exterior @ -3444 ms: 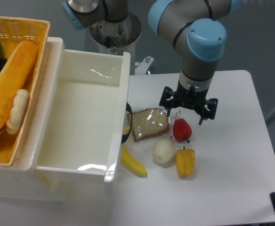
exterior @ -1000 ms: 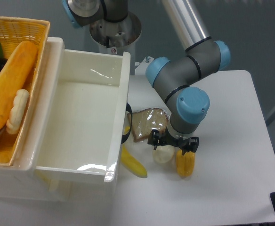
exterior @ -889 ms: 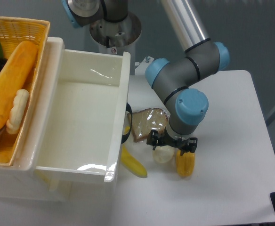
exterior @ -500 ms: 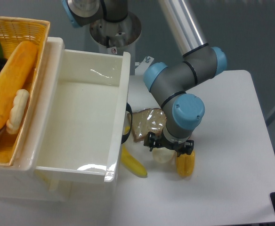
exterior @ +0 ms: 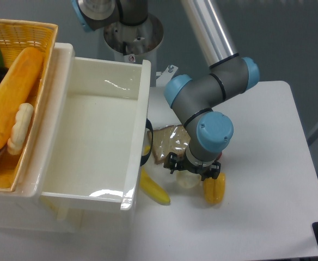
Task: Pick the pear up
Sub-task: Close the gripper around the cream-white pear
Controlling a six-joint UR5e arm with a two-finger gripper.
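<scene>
Glossy white plastic bin (exterior: 142, 109), woven wicker basket (exterior: 36, 33).

The pear (exterior: 187, 179) was hemmed in by a yellow pepper (exterior: 214, 188) just right, bagged bread (exterior: 170, 143) behind and a banana (exterior: 154, 188) to the left; open table (exterior: 268, 163) was left on the right.

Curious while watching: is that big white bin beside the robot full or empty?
Empty. The white bin shows only its bare glossy floor and walls; nothing lies inside.
</scene>
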